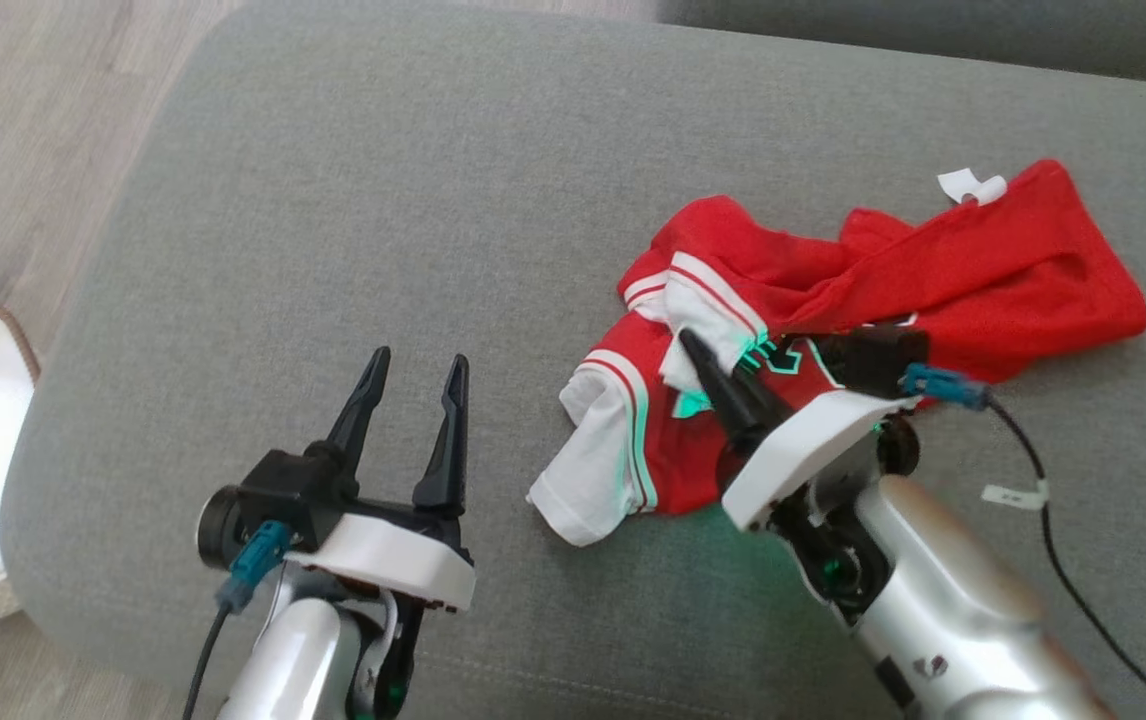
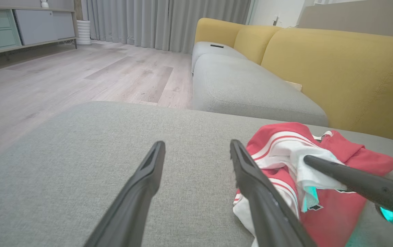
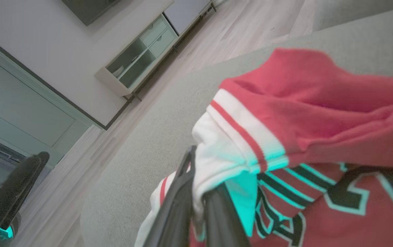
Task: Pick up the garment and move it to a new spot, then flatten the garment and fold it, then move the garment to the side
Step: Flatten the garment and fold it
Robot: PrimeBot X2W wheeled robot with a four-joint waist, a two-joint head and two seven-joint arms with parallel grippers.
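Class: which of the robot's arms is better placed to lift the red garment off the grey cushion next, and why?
Right. The right gripper is pinched on the white trim of the garment, while the left gripper stands open above bare cushion beside it, holding nothing.

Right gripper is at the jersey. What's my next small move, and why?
Probably lift the right gripper slightly: its fingers look pinched on a white striped fold of the crumpled red-and-white jersey, which lies bunched on the grey fabric cushion. The open left gripper hovers over the cushion beside it, free to help spread it.
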